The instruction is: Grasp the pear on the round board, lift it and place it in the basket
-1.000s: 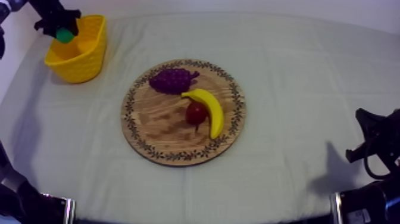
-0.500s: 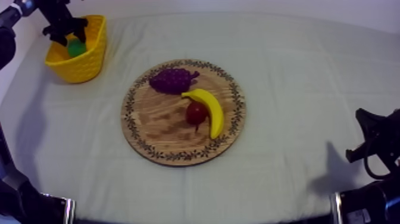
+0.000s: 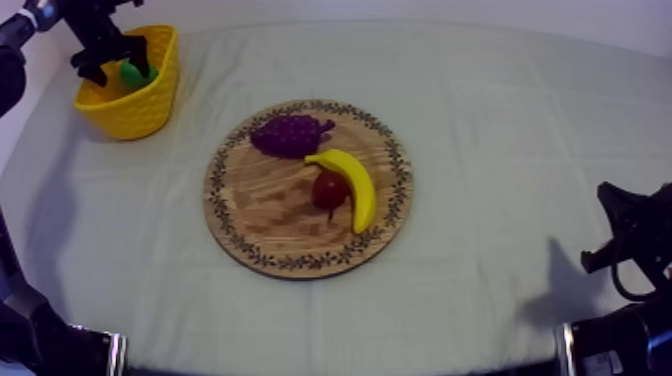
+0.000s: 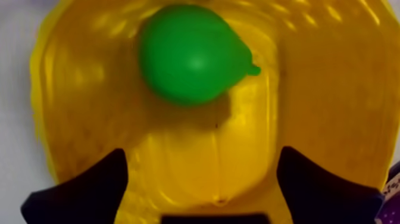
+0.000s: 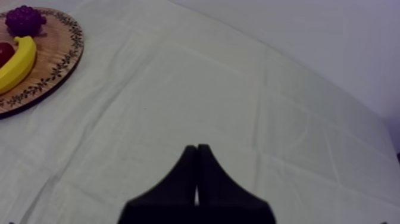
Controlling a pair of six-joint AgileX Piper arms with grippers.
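The green pear (image 4: 191, 55) lies loose on the floor of the yellow basket (image 4: 333, 95), clear of both fingers. My left gripper (image 4: 202, 187) hangs open just above it inside the basket. From above, that gripper (image 3: 112, 62) sits over the basket (image 3: 150, 105) at the far left, with the pear (image 3: 133, 73) beside it. The round wooden board (image 3: 255, 215) in the middle carries the grapes (image 3: 290, 133), the banana (image 3: 352, 183) and a small red fruit (image 3: 328, 190). My right gripper (image 5: 197, 156) is shut on nothing and rests low at the right side (image 3: 625, 245).
The board (image 5: 56, 68) with the banana (image 5: 16, 62) and grapes (image 5: 25, 19) lies well away from my right gripper across bare cloth. The basket stands close to the table's far left edge.
My left gripper has let go of the pear, which dropped into the basket. The gripper has shifted slightly over the basket. The right arm has not moved.
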